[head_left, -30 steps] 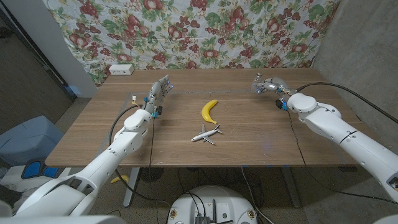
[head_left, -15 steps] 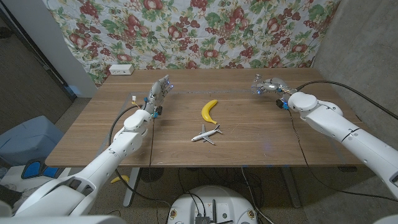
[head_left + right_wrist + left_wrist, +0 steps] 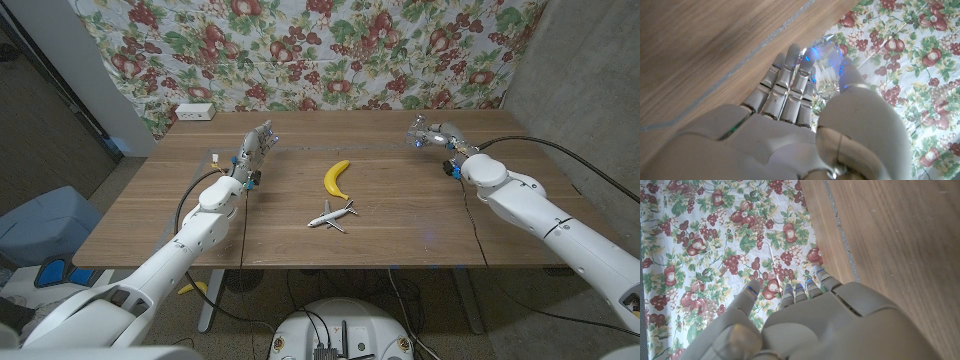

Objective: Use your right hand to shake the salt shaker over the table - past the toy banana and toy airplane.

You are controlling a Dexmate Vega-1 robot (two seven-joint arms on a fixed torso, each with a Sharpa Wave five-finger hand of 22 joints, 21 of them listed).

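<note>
Left hand (image 3: 257, 143), fingers apart and holding nothing, left of the toy banana (image 3: 337, 178) on the counter (image 3: 400, 215). Toy airplane (image 3: 332, 215) just nearer than banana. Right hand (image 3: 433, 135), far right of banana, grips what looks like the glass salt shaker (image 3: 827, 70).

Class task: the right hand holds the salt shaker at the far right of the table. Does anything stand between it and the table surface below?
Nothing visible does. The right hand grips the salt shaker over bare table; the toy banana and toy airplane lie nearer the middle.
</note>
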